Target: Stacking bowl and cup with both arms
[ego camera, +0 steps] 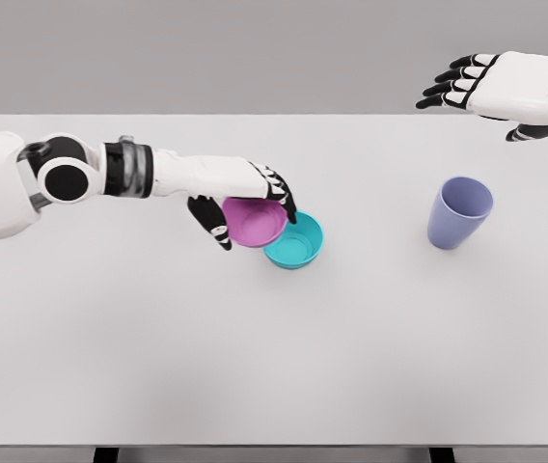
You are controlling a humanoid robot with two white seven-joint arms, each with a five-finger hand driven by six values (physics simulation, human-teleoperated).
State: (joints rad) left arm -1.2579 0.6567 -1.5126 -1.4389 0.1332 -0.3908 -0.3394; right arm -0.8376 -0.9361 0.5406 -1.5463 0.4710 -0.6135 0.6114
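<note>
At the far left, the robot's white left arm (110,174) reaches in across the pale grey worktop (255,367), with a black round joint and a grey band showing along its length. The arm stretches toward the middle of the surface.

At its end, the left robot hand (245,198) is curled around a pink bowl (253,222). The dark fingers (284,198) lie over the bowl's far rim and the thumb comes down on the near left side, so the bowl is pinched between them. The pink bowl is tilted a little, its opening facing up and toward the camera.

Just to the right of it and partly beneath its edge sits a teal bowl (296,246), upright on the worktop, its opening upward. The pink bowl overlaps the teal bowl's left rim; whether the two touch cannot be told from this view.

Farther right, well apart from the bowls, a lavender cup (459,212) stands on the worktop, opening upward, leaning slightly in the view.

At the upper right, the right robot hand (506,92) hovers above the far edge of the worktop, beyond the cup. Its fingers are spread and extended toward the left, grasping nothing.
</note>
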